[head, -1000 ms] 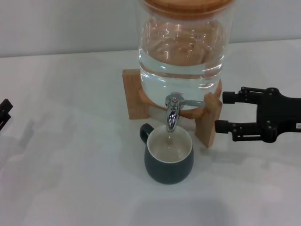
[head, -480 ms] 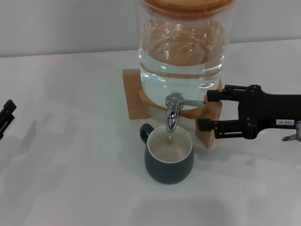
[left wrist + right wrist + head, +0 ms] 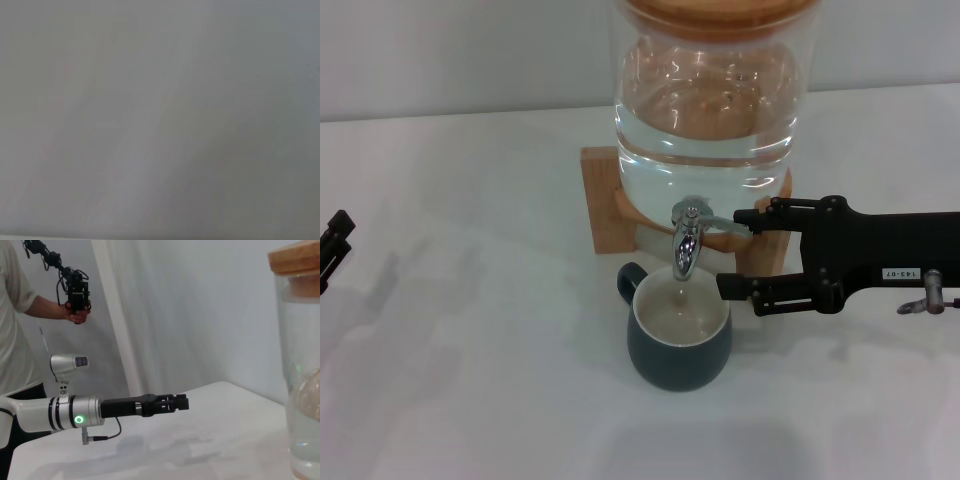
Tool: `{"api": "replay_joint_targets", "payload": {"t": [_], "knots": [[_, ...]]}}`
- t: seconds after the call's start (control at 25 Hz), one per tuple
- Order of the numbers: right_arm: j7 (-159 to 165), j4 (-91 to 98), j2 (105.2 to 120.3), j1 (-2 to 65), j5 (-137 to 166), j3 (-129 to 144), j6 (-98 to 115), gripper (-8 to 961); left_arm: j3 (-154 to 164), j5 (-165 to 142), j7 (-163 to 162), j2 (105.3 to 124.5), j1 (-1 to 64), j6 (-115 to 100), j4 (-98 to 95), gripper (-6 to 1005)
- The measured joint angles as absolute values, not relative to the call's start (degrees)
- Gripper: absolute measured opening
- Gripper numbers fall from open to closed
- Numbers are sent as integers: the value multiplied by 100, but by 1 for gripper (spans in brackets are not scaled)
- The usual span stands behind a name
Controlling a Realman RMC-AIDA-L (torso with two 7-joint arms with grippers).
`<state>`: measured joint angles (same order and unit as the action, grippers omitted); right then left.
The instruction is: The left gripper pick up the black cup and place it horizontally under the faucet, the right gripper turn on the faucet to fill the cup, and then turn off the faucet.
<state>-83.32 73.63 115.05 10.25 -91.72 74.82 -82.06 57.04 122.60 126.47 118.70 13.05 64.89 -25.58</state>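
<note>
Right gripper [image 3: 735, 250]: black, blocky, white label; left arm [image 3: 60, 412] silver w/ green LED.

Only one marking visible: a small white label [image 3: 901, 273] on the right arm, behind the right end effector [image 3: 735, 250]; characters too small to read.

A dark blue-black cup [image 3: 680, 340] with off-white inside, a chrome faucet [image 3: 688, 240], a black right gripper [image 3: 735, 252].

Setting: robot test lab. Evidence: plain white table [image 3: 470, 380] against bare white walls; 1 person [image 3: 15, 325] in a light shirt at the side, holding up a handheld control rig [image 3: 75, 290]; no household furnishings visible.
</note>
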Motion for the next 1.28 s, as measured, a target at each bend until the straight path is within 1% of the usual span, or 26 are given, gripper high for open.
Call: {"api": "replay_joint_targets", "payload": {"t": [1.0,1.28], "knots": [[-8182,7664,11514,1025,-9221,7783,-8201,826,5704,12267,12784,11864,1354,6477,-2558,598],[-8183,7709,11499,918,-9221,7532,-8255,826,5704,12275,12783,11855,1354,6476,-2558,597]]}}
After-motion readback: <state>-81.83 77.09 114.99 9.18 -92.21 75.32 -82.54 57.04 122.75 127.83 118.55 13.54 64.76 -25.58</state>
